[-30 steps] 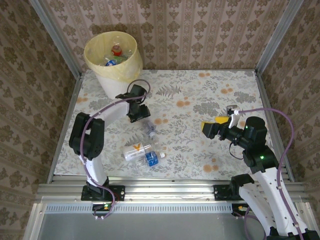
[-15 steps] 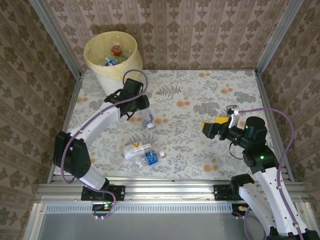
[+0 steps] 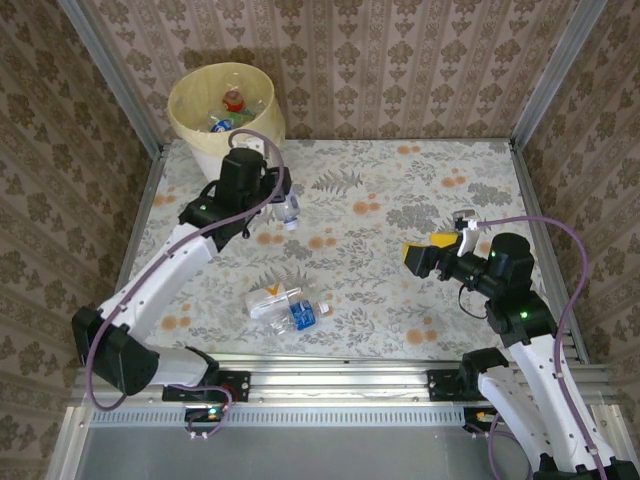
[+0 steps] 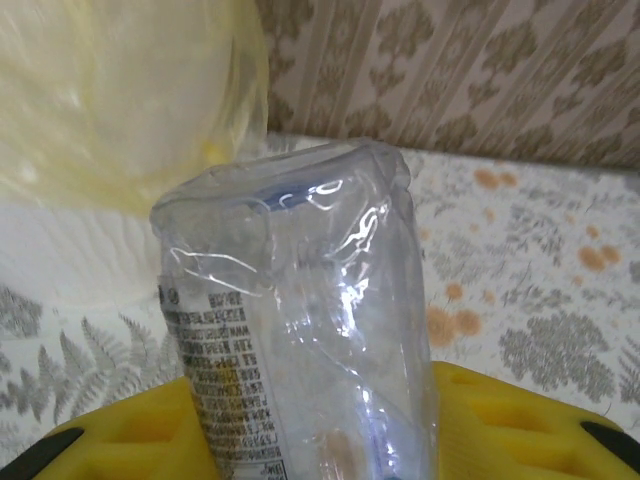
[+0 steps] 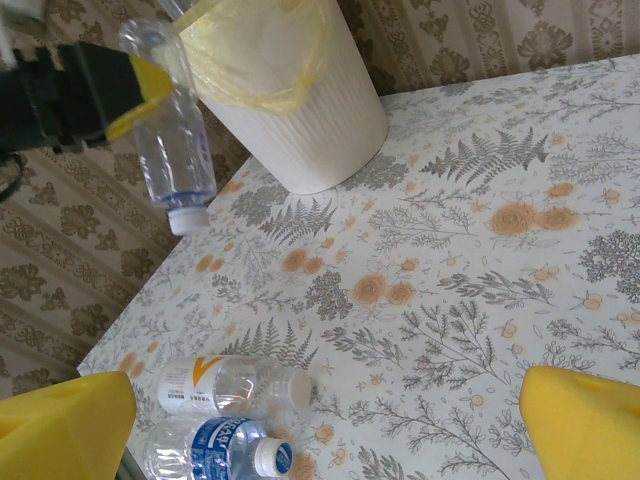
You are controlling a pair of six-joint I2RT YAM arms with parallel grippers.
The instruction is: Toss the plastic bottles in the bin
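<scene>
left gripper (image 3: 278,206) holds a bottle (image 4: 300,320), its print unreadable; right gripper (image 3: 418,255) spread wide.

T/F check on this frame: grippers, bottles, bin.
1. The left gripper holds a clear bottle. True.
2. The right gripper is shut on a bottle. False: it is open and empty, over the right side of the table.
3. The clear bottle is over the bin's opening. False: it hangs cap-down beside the bin, above the table.
4. Two bottles lie side by side on the table near the arms' bases. True.
5. The bin has nothing in it. False: it holds several bottles.
</scene>
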